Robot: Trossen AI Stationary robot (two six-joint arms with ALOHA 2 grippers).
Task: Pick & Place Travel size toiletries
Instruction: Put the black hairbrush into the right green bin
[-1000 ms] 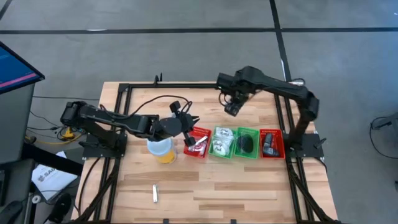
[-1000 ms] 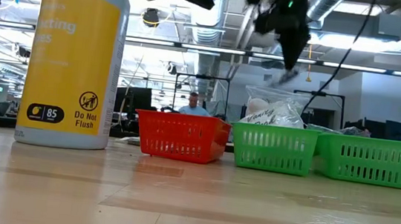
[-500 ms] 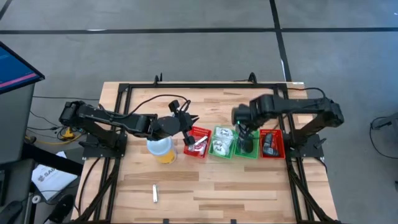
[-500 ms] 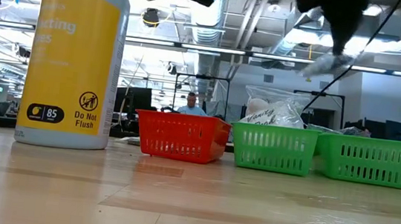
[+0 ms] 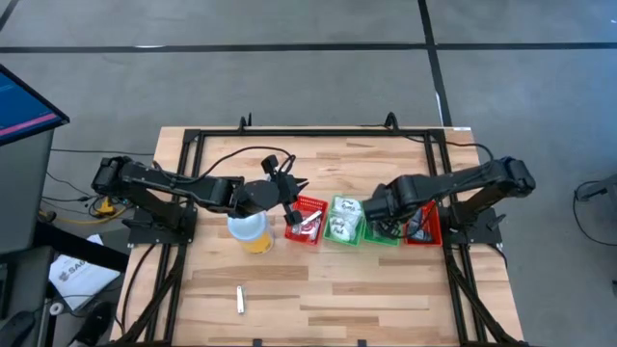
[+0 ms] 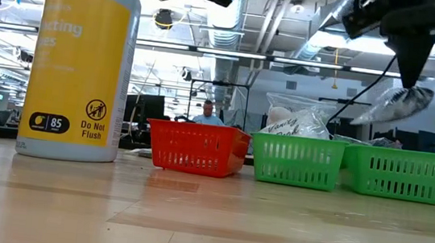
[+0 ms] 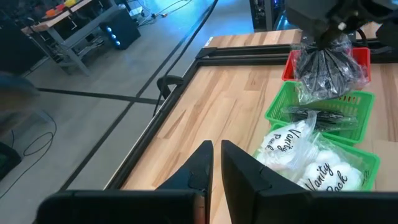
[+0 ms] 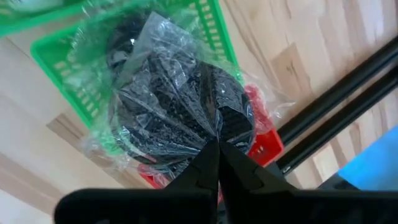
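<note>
So the right gripper point(image 8: 213, 163) is pinched tight on a clear packet of dark discs point(image 8: 177, 109), dangling it just above the green bin point(image 5: 384, 220) second from the table's right edge. Left gripper point(image 7: 214, 163) has its fingers nearly together with nothing in them, hanging over the red bin point(image 5: 307, 219) beside the yellow wipes canister.
</note>
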